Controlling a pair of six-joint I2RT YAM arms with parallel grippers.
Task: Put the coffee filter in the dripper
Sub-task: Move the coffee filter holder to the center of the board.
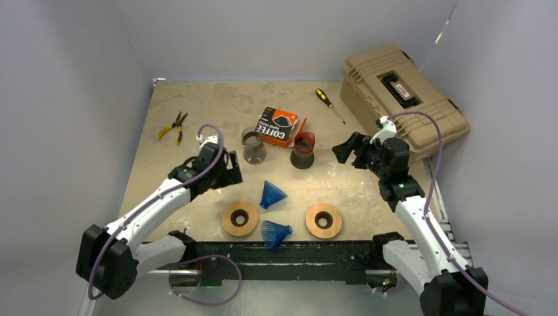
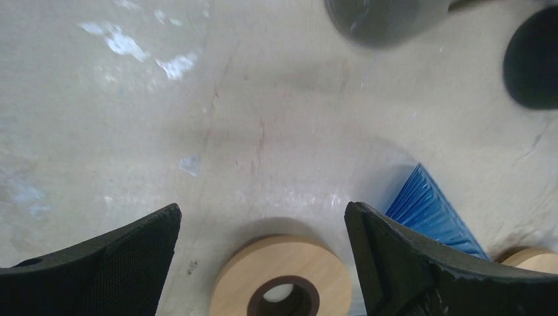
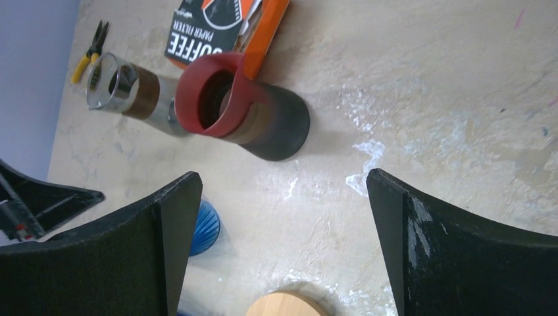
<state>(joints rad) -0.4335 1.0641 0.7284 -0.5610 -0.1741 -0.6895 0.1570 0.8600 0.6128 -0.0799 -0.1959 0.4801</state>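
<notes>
Toward the far middle of the table lies the orange-and-black cardboard box of paper coffee filters, flat on its side, just behind the clear glass carafe with a brown band and the dark carafe with a red rim. No loose filter shows anywhere, so I take the filters to be inside that box. Whether one pokes out at the flap I cannot tell.

A paper filter should be almost weightless, thin and limp. It would crease or tear under a hard squeeze, and stacked sheets tend to cling together. I would pinch one by its exposed edge or seam, lightly, and peel it off the rest.

The two blue ribbed plastic cone drippers lie tipped over nearer the arms, among two round wooden rings. They look light and likely to roll when nudged.

The left gripper hangs over bare table with its jaws spread wide, holding and touching nothing, one wooden ring below its gap. The right gripper is likewise wide apart and empty, hovering near the red-rimmed carafe without contact
</notes>
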